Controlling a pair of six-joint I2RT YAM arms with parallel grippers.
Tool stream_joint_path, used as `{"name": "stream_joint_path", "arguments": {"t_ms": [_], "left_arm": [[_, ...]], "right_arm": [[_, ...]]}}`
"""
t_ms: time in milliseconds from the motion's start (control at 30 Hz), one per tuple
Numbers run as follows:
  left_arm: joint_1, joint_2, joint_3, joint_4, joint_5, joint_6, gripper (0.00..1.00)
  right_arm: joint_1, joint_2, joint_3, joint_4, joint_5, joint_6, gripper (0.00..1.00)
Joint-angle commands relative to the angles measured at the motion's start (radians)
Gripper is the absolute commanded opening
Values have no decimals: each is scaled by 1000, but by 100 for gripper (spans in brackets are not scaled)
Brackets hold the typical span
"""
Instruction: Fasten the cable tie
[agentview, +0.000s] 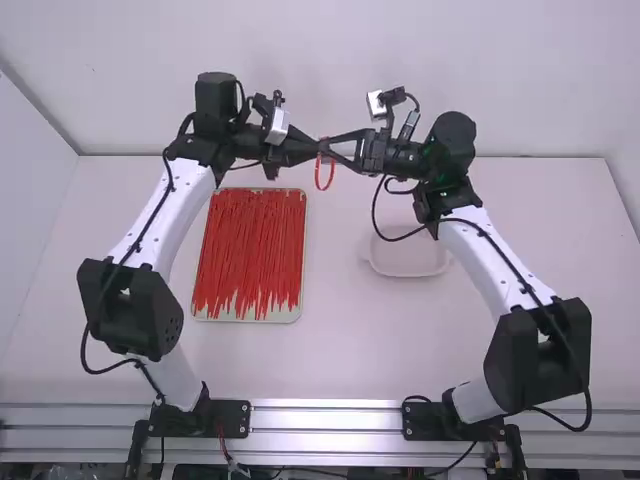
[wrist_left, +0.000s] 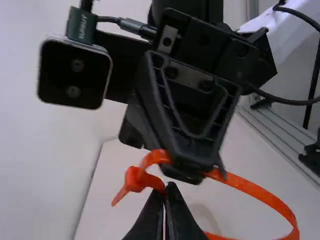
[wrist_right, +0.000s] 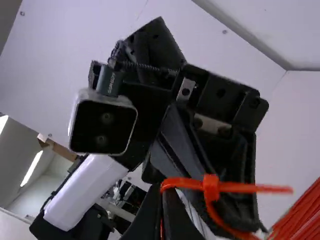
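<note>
Both grippers meet in mid-air above the back of the table, holding one red cable tie (agentview: 323, 172) bent into a small loop that hangs below them. My left gripper (agentview: 316, 143) comes in from the left, my right gripper (agentview: 334, 142) from the right, tips almost touching. In the left wrist view my left gripper (wrist_left: 164, 194) is shut on the tie (wrist_left: 250, 192) next to its head, with the right gripper just behind. In the right wrist view my right gripper (wrist_right: 161, 194) is shut on the strap (wrist_right: 182, 184); the tail sticks out past the head (wrist_right: 210, 184).
A tan tray (agentview: 297, 315) with many loose red cable ties (agentview: 250, 255) lies left of the middle. A white shallow container (agentview: 405, 262) sits right of the middle, under the right arm. The table's front half is bare.
</note>
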Motion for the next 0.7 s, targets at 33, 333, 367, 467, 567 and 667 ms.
{"name": "stream_joint_path", "arguments": {"t_ms": [33, 333, 367, 467, 567, 667], "left_arm": [[-28, -8, -15, -26, 87, 152, 2], [18, -8, -15, 95, 82, 40, 2], [25, -8, -15, 134, 82, 0, 2], [29, -8, -15, 186, 79, -46, 2], [29, -8, -15, 229, 46, -88, 2], [29, -8, -15, 228, -37, -88, 2]], "right_arm": [[-18, -5, 13, 6, 74, -2, 0], [-1, -5, 13, -64, 24, -10, 0], [-2, -5, 13, -63, 25, -10, 0], [-3, -5, 13, -63, 22, -10, 0], [-3, -5, 13, -63, 12, -5, 0], [-2, -5, 13, -63, -6, -6, 0]]}}
